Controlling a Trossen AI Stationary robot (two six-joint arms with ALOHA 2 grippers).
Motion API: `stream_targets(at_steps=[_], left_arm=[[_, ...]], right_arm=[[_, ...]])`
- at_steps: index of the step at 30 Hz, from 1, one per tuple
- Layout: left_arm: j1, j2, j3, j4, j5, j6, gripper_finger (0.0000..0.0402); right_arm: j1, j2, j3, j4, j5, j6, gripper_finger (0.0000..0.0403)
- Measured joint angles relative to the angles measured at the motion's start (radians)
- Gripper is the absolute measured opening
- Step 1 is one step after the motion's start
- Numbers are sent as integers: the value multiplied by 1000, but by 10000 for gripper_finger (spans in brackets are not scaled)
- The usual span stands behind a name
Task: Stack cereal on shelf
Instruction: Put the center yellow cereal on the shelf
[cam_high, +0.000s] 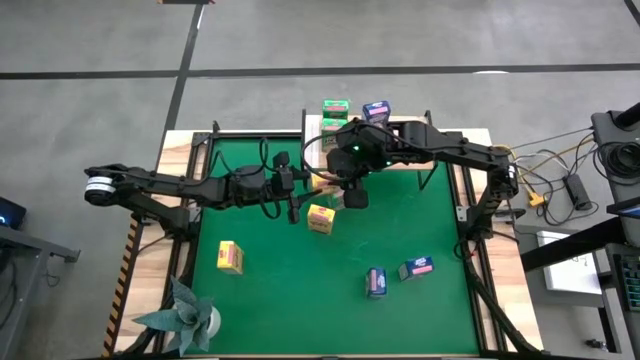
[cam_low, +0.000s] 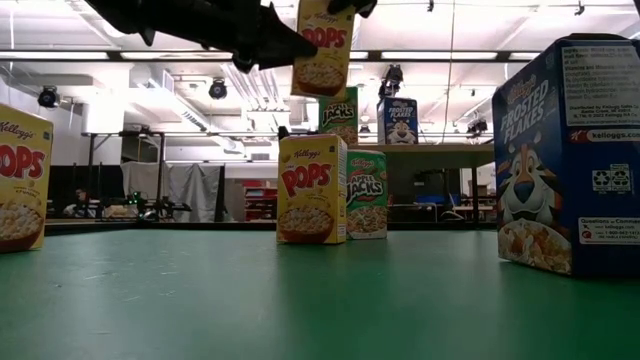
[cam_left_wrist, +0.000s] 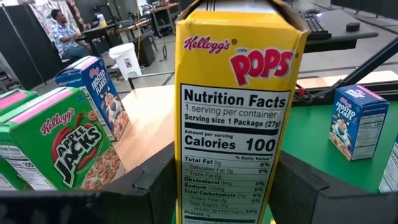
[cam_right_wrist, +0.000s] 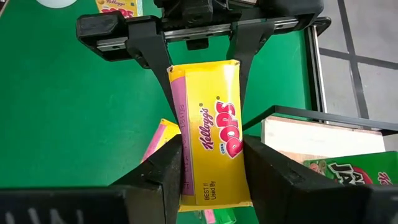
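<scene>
A yellow Pops cereal box (cam_low: 325, 45) hangs upright in the air above the green mat, with only my right gripper shut on it. My left gripper (cam_left_wrist: 227, 186) comes from the table's left (cam_high: 305, 192). My right gripper (cam_right_wrist: 211, 171) stands over the box (cam_high: 350, 190). On the mat stand another yellow box (cam_high: 320, 218), a third yellow box (cam_high: 230, 257), two blue boxes (cam_high: 376, 282) (cam_high: 416, 268), and a green box (cam_low: 366, 195). The wooden shelf (cam_high: 312, 125) at the far edge carries green boxes (cam_high: 335, 108) and a blue box (cam_high: 376, 110). My left gripper is letting go of the yellow box between its two fingers (cam_left_wrist: 155, 180), one beside each wide face. The narrow nutrition-facts side (cam_left_wrist: 230, 143) faces the wrist. The fingers come level from the table's left. The box is upright and lifted clear of the mat. My right gripper pinches the same box at its top end (cam_right_wrist: 214, 155), with one finger (cam_right_wrist: 165, 171) on each wide face. It comes from above, pointing down. The box hangs upright below it, clear of the mat.
A folded teal paper plant (cam_high: 185, 318) sits at the mat's near left corner. Black frame rails (cam_high: 465, 200) run along the mat's sides. Cables and gear (cam_high: 560, 185) lie to the right of the table. A person (cam_left_wrist: 62, 28) sits in the room beyond.
</scene>
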Motion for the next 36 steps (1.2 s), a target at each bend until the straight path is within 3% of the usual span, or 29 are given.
stream_targets(at_steps=[10, 17, 23, 29, 36], left_arm=[[0, -8, 0, 13, 0, 44, 240], [-1, -49, 0, -1, 1, 78, 253], [0, -124, 0, -69, 1, 79, 254], [-1, -205, 0, -159, 1, 76, 254], [0, -260, 0, -207, 1, 84, 254]], right_arm=[[-39, -47, -2, -59, -3, -38, 140], [-142, -80, -2, -202, 5, -66, 135], [-297, -115, -2, -308, -20, -140, 135], [-509, -156, -27, -343, -184, -207, 134], [-708, -179, -91, -357, -187, -214, 134]])
